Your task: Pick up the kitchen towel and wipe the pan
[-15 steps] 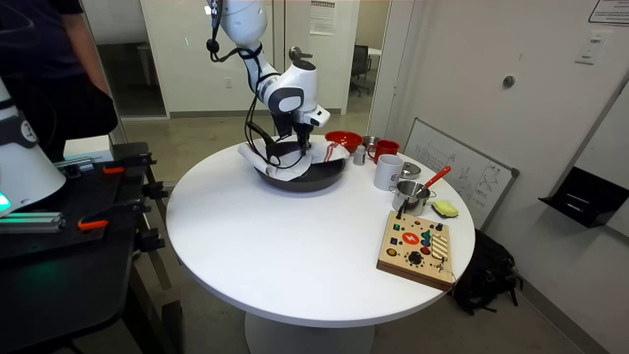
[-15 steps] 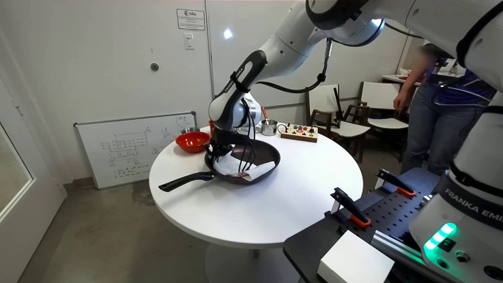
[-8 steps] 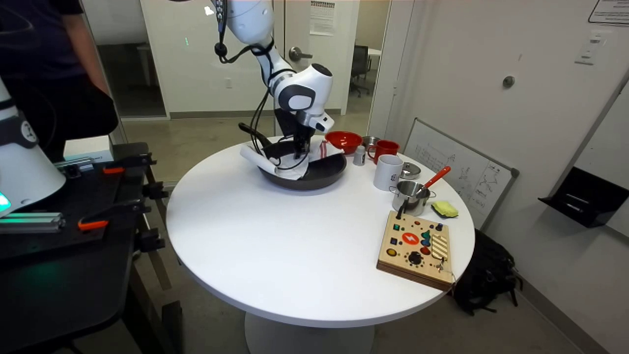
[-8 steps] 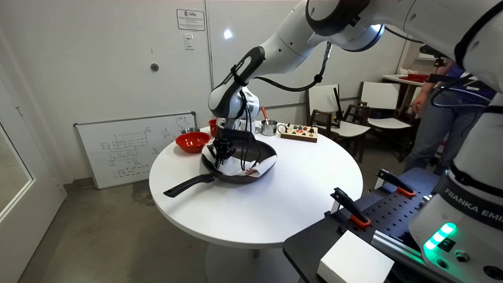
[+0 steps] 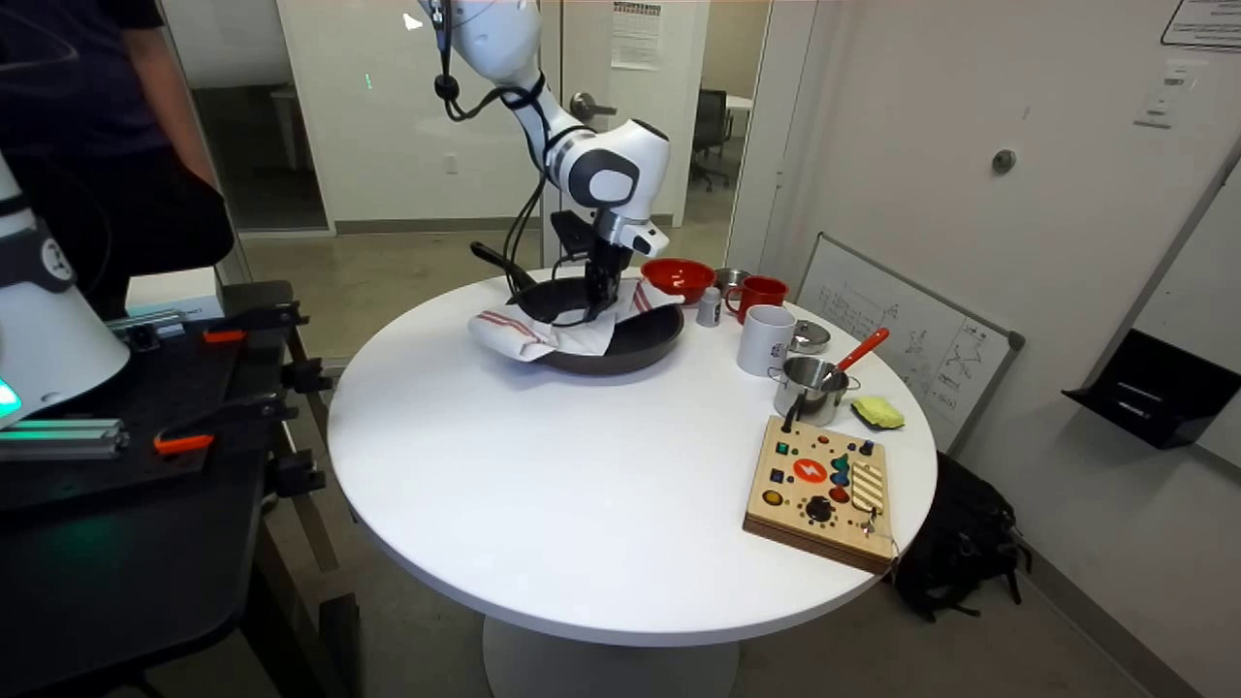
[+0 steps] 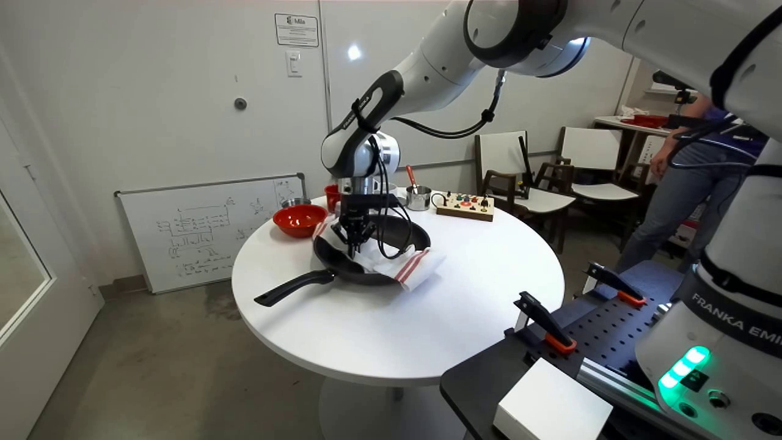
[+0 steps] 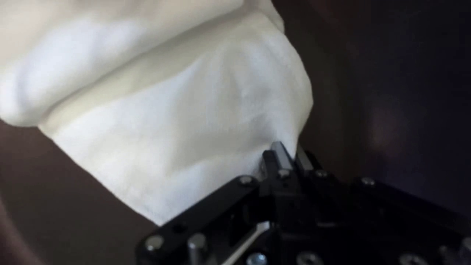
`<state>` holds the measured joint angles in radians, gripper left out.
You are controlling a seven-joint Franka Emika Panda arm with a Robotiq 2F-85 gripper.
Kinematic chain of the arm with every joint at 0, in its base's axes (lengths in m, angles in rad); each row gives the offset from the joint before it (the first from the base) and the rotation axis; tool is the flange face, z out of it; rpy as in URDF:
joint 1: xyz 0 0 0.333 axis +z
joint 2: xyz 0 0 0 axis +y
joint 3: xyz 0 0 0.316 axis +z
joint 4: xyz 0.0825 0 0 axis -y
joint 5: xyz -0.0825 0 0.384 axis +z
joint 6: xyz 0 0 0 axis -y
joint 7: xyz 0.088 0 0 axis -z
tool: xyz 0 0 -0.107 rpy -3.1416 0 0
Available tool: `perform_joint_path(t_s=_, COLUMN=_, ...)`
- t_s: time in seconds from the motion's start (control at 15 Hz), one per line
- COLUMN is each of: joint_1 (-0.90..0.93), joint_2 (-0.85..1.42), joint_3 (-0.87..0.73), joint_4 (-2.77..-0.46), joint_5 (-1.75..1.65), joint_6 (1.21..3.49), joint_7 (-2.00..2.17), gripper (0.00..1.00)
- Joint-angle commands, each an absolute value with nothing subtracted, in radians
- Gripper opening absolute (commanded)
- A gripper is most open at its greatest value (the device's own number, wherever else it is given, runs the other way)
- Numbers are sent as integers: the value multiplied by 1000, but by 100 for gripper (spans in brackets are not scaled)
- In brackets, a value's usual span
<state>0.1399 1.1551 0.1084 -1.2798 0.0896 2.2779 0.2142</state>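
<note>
A: In an exterior view, left to right. Where to take hold?

B: The handle [image 6: 293, 288] came first: long, straight, the surest grip. The pan [image 6: 420, 237] looked rigid and moderately heavy, probably smooth inside, apt to skid on the bench [image 6: 482, 293] if pushed sideways.

A: And the pincer [image 7: 290, 154]?

B: Down in the pan. The wrist view showed its tips nearly together, pinching an edge of the towel [image 7: 176, 125].

A: Where was the towel?

B: Across the pan, striped ends over opposite sides. Judged light, limp, hard to damage, likely to fold when dragged. An edge pinch left most of it slack; a thicker bunch near the middle would probably have wiped more firmly.

A: Writing, same order?

B: The whiteboard [image 6: 211, 235] bore handwriting, illegible. The sign [image 6: 297, 30] read "Mila", small print unreadable. The arm [image 6: 449, 67] read "FRANKA EMIKA"; the base [image 6: 724, 360], "FRANKA EMI", rest out of view.
</note>
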Motion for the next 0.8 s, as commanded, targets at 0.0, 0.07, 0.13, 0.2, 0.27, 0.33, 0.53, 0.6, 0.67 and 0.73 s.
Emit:
perform_joint_path(t_s=0.0, joint_1=163, joint_2=1206, joint_3=62, joint_4=-1214, joint_5=88, joint_6=2209, joint_7=251, gripper=5)
perform_joint_path(t_s=0.07, joint_1=169, joint_2=1213, joint_3=51, joint_4=-1211, joint_5=80, joint_6=2225, joint_7=253, gripper=5)
perform_joint_path(t_s=0.13, joint_1=172, joint_2=1219, joint_3=41, joint_4=-1209, joint_5=78, joint_6=2241, joint_7=265, gripper=4)
perform_joint_path(t_s=0.2, joint_1=170, joint_2=1221, joint_3=38, joint_4=-1211, joint_5=80, joint_6=2252, joint_7=268, gripper=5)
perform_joint_path(t_s=0.27, joint_1=178, joint_2=1221, joint_3=20, joint_4=-1213, joint_5=74, joint_6=2257, joint_7=293, gripper=5)
perform_joint_path(t_s=0.33, joint_1=191, joint_2=1221, joint_3=-5, joint_4=-1215, joint_5=61, joint_6=2258, joint_7=328, gripper=6)
perform_joint_path(t_s=0.53, joint_1=207, joint_2=1217, joint_3=-45, joint_4=-1227, joint_5=50, joint_6=2285, joint_7=384, gripper=5)
perform_joint_path(t_s=0.6, joint_1=208, joint_2=1219, joint_3=-49, joint_4=-1228, joint_5=49, joint_6=2303, joint_7=382, gripper=5)
perform_joint_path(t_s=0.67, joint_1=207, joint_2=1220, joint_3=-49, joint_4=-1227, joint_5=52, joint_6=2307, joint_7=380, gripper=5)
perform_joint_path(t_s=0.73, joint_1=205, joint_2=1220, joint_3=-48, joint_4=-1230, joint_5=52, joint_6=2319, joint_7=372, gripper=5)
